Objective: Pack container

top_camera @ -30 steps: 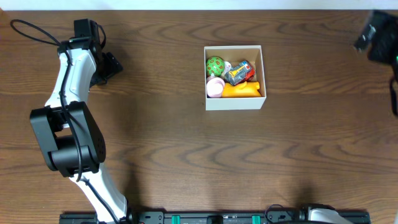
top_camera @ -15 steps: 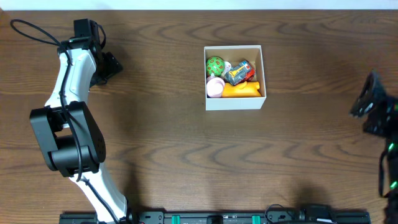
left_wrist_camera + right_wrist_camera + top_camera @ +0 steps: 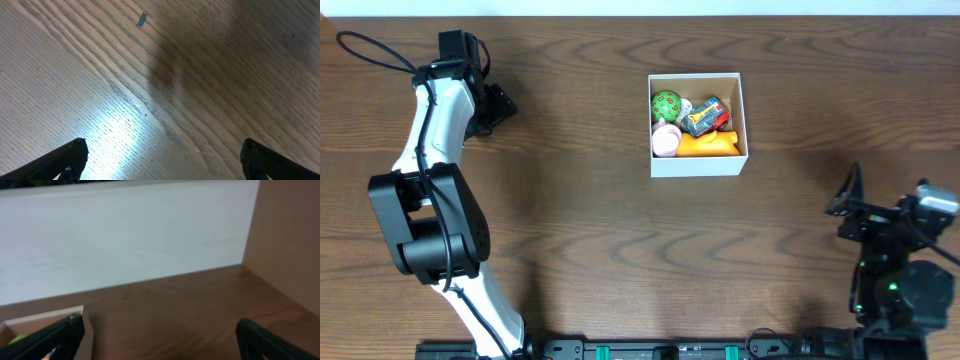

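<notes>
Square white-walled cardboard container [image 3: 697, 166] at twelve o'clock holds colourful toys [image 3: 705, 146]; left gripper [image 3: 500, 104] at ten o'clock, right gripper [image 3: 844, 197] at four, both spread apart, empty

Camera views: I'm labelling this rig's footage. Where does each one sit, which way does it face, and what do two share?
Overhead: above the table, looking straight down; container, left arm, right arm show.
Left wrist: on the left arm, facing down at the tabletop; left gripper open.
Right wrist: low, facing across the table to a white wall; right gripper open.
Shared: overhead and right wrist both show the container.
</notes>
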